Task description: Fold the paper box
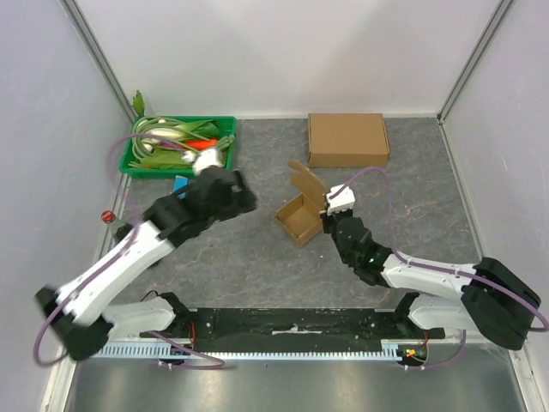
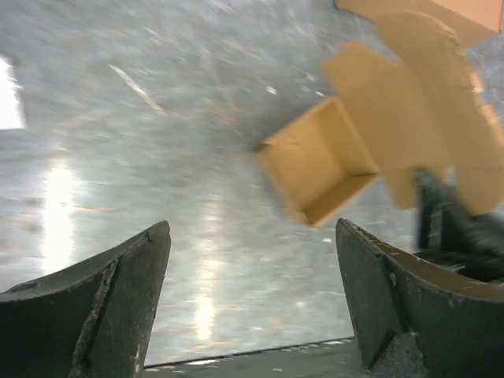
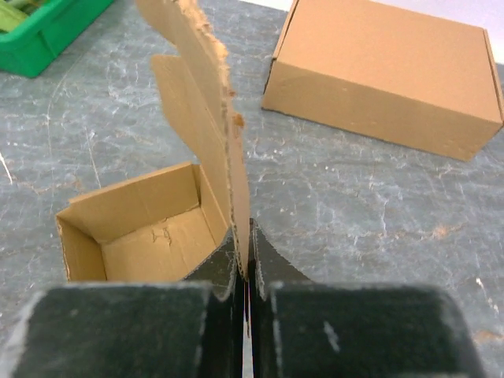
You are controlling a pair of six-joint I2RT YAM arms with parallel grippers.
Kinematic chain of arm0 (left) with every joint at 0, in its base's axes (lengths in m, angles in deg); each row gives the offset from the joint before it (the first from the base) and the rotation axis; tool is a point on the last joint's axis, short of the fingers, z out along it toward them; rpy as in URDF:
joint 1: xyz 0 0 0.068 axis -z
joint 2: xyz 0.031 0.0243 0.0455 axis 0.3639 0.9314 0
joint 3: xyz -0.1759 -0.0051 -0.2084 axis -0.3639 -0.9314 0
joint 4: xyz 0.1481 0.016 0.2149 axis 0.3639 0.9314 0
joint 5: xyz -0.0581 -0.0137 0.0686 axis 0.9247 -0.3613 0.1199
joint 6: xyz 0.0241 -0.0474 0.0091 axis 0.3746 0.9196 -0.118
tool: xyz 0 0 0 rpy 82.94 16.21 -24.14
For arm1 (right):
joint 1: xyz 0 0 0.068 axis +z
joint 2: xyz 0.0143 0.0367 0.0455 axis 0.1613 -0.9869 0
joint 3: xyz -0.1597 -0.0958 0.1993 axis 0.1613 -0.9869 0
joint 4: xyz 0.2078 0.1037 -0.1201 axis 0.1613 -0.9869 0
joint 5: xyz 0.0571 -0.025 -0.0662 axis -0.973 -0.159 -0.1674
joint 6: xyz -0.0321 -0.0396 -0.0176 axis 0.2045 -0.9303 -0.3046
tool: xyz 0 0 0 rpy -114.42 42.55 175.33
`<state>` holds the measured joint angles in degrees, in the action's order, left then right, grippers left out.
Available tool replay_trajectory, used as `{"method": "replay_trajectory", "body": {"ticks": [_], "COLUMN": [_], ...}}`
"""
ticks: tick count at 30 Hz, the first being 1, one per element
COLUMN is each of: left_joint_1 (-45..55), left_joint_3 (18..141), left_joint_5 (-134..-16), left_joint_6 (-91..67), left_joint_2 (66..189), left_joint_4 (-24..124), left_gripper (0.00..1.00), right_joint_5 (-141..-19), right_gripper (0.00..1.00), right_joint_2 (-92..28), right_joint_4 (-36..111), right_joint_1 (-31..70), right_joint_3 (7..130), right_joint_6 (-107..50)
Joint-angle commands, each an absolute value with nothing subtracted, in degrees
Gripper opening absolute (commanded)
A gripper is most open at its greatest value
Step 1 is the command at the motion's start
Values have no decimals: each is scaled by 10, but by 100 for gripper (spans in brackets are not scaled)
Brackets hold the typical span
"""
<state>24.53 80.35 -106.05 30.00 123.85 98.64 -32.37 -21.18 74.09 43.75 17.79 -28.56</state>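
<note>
Cardboard stands edge-on in the right jaws, which are pressed together on the flap point(image 3: 206, 94) and hold it upright over the open box point(image 1: 299, 219) at the middle of the table point(image 1: 257, 275). The left jaws are spread and empty at the box's 9 o'clock, apart from it. A shut box point(image 1: 347, 139) lies at 1 o'clock. The lid fold seems to be in hand. Next, the flap should swing down over the opening while the left jaws steady the box.

A green bin point(image 1: 150, 171) heaped with leafy vegetables point(image 1: 167, 142) sits on the grey tabletop point(image 1: 257, 249), a small blue item point(image 1: 179, 184) just before it and a closed cardboard box point(image 1: 347, 139) well to its right.
</note>
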Motion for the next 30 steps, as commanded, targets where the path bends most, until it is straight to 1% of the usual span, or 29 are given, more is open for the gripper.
{"method": "replay_trajectory", "body": {"ticks": [1, 2, 4, 5, 6, 7, 8, 9, 10, 11, 13, 14, 16, 17, 18, 20, 24, 27, 28, 30], "left_joint_1": [144, 130, 97, 79, 44, 27, 13, 6, 5, 4, 2, -2, -24, -32, -58, -81, -115, -130, -133, -137], "left_joint_3": [711, 702, 665, 662, 663, 672, 685, 700, 722, 738, 766, 771, 788, 782, 781, 780, 782, 787, 785, 778], "left_joint_5": [-1063, -1062, -1047, -1050, -1060, -1053, -1052, -1057, -1090, -1101, -1122, -1131, -1115, -1103, -1078, -1050, -1012, -1005, -1001, -997], "left_joint_6": [94, 97, 83, 88, 117, 123, 127, 126, 118, 114, 75, 59, 44, 19, 16, -7, -36, -39, -40, -39], "left_joint_2": [1141, 1145, 1158, 1178, 1241, 1273, 1315, 1349, 1411, 1437, 1492, 1508, 1539, 1543, 1549, 1559, 1582, 1606, 1609, 1610], "left_joint_4": [973, 994, 979, 979, 981, 974, 974, 966, 950, 944, 937, 933, 937, 910, 905, 882, 855, 860, 859, 859], "left_gripper": [89, 91, 98, 100, 100, 100, 93, 90, 86, 81, 80, 84, 87, 91, 91, 86, 85, 82, 76, 68], "right_joint_5": [-442, -456, -496, -507, -514, -527, -532, -535, -542, -544, -557, -559, -564, -570, -571, -580, -590, -598, -598, -601], "right_gripper": [0, 0, 0, 0, 0, 0, 0, 0, 0, 0, 0, 0, 0, 0, 0, 0, 0, 0, 0, 0], "right_joint_2": [-152, -143, -117, -109, -93, -86, -78, -67, -62, -59, -55, -55, -55, -53, -47, -41, -41, -45, -46, -51], "right_joint_4": [697, 686, 660, 652, 635, 629, 623, 616, 613, 612, 612, 612, 609, 609, 612, 615, 620, 628, 629, 632], "right_joint_1": [369, 356, 328, 321, 312, 308, 306, 302, 301, 299, 296, 294, 291, 290, 289, 287, 279, 276, 277, 275], "right_joint_3": [179, 178, 177, 179, 179, 182, 183, 183, 184, 183, 182, 181, 181, 180, 174, 170, 165, 163, 163, 163], "right_joint_6": [-241, -239, -238, -237, -236, -235, -235, -234, -235, -236, -236, -236, -236, -234, -233, -233, -230, -228, -228, -228]}}
